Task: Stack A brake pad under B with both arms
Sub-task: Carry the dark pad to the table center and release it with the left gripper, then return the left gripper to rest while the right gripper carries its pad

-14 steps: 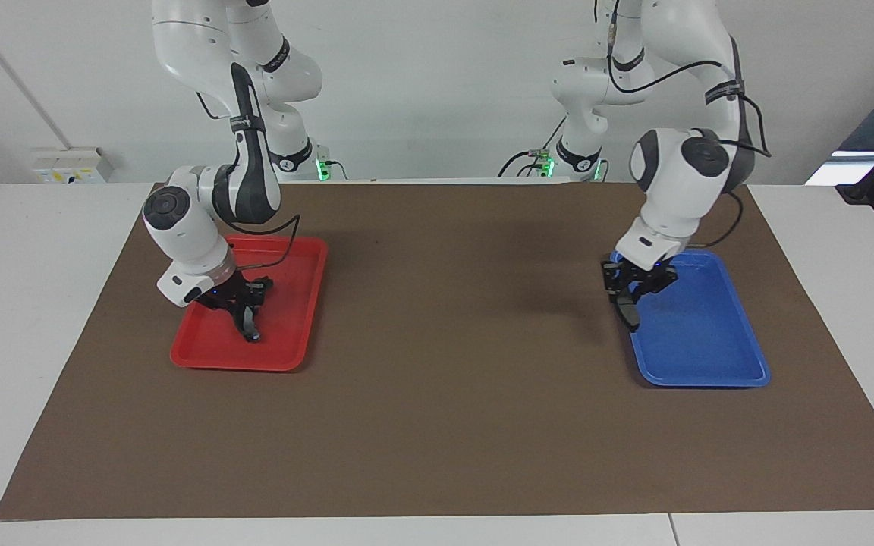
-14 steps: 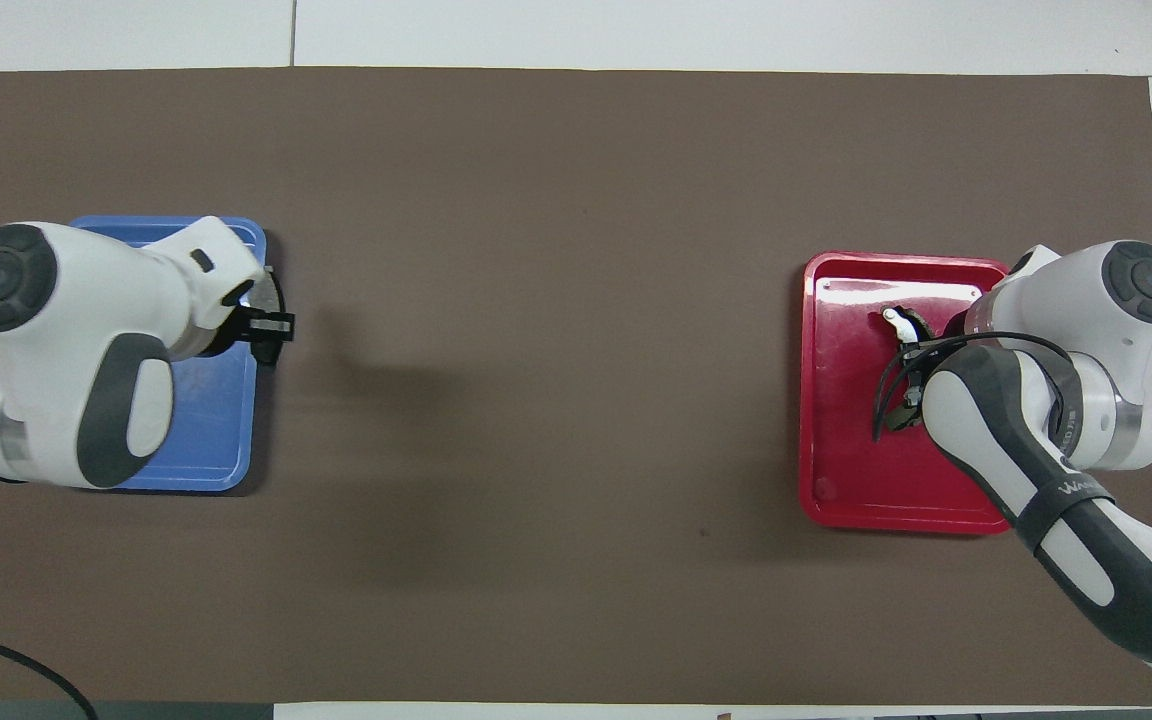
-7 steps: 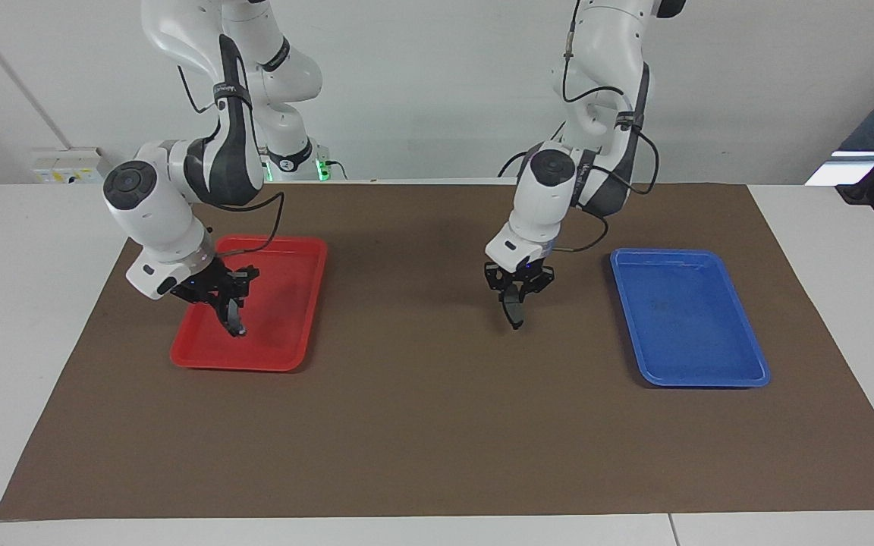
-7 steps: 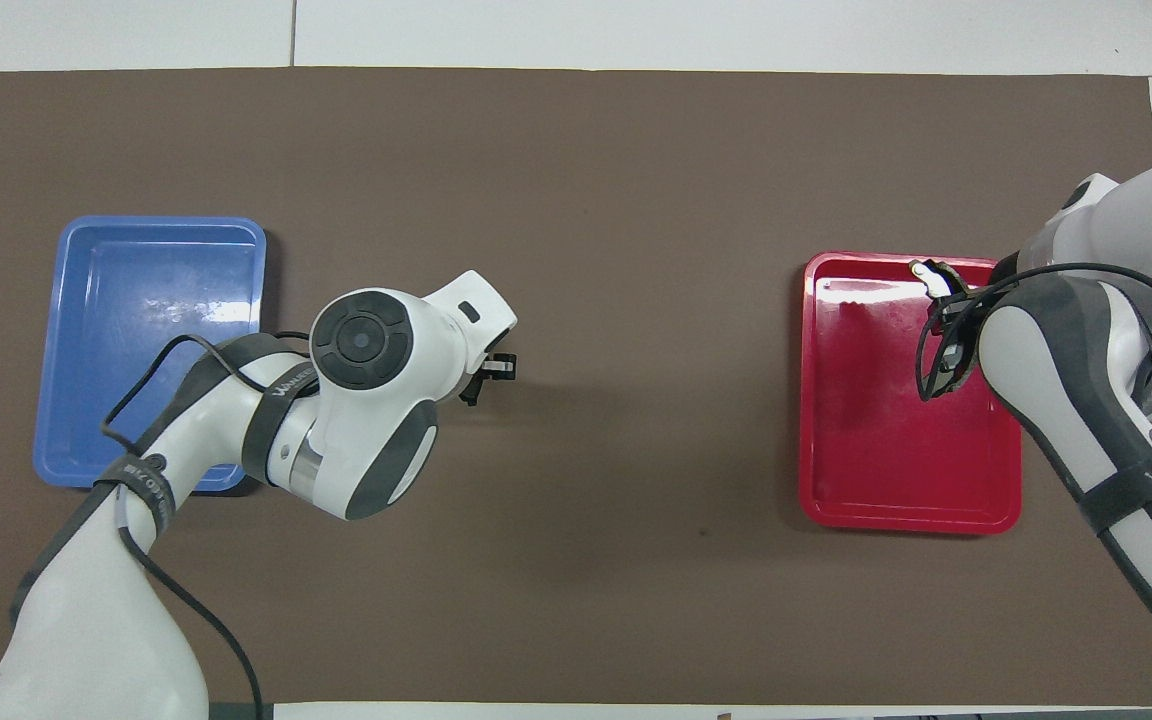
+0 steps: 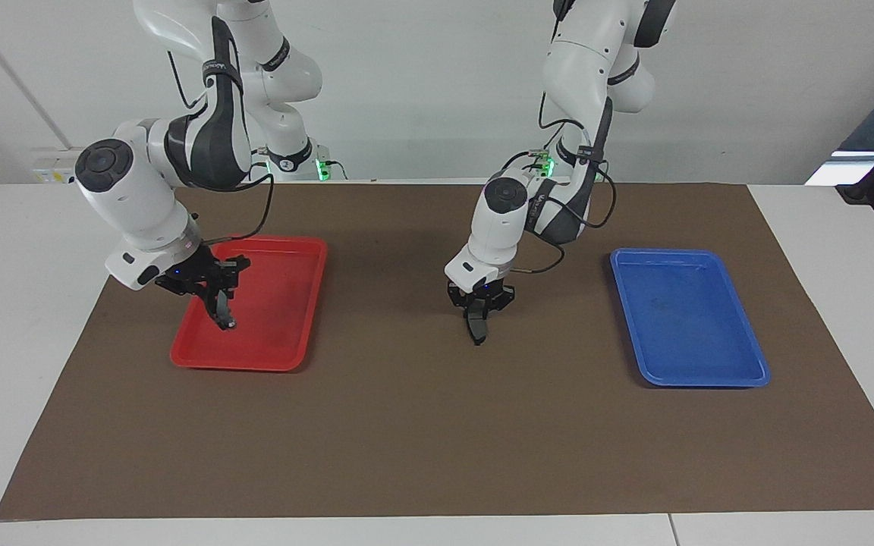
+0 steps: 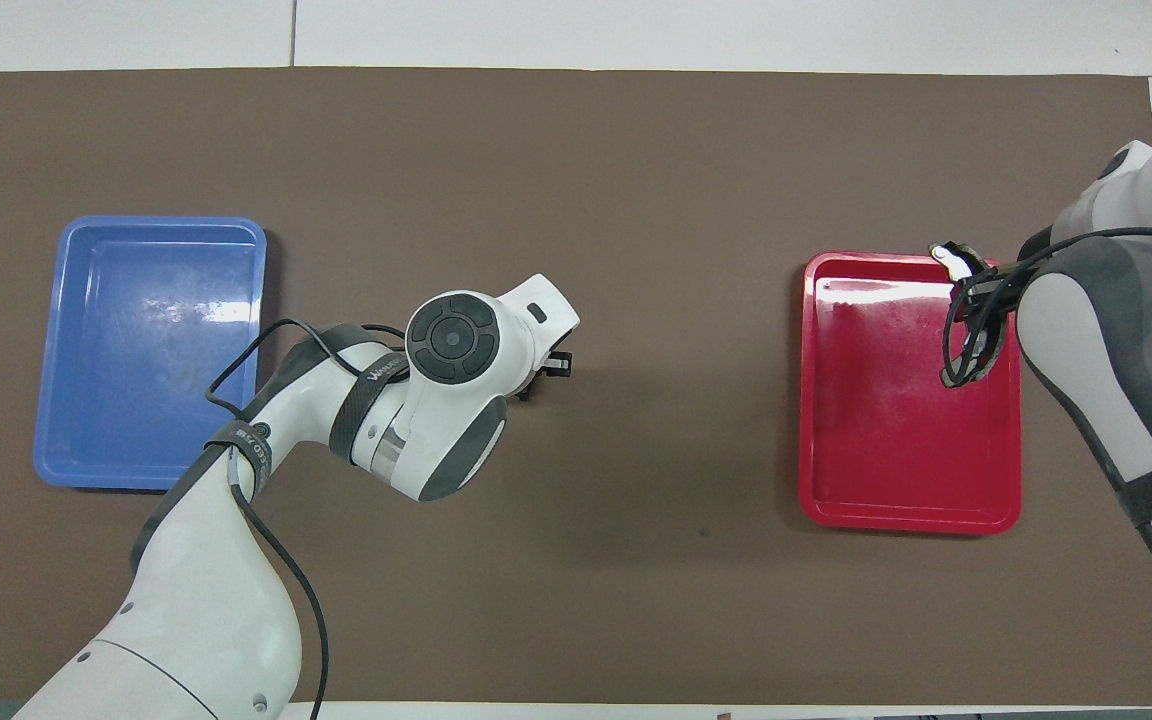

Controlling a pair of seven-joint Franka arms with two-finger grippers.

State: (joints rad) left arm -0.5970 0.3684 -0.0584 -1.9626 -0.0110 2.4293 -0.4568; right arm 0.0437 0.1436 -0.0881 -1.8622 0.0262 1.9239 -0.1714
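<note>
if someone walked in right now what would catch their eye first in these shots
Probably the two bright trays on the brown mat: a red tray at the right arm's end and a blue tray beside the left arm, both bare inside. Next, each arm grips a dark pad: the left gripper holds A brake pad down on mid-mat, the right gripper holds B over the red tray.

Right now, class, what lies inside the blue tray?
Nothing lies inside the blue tray: both views show its floor bare and uncovered. The left gripper, over the brown mat, holds the short dark brake pad.
</note>
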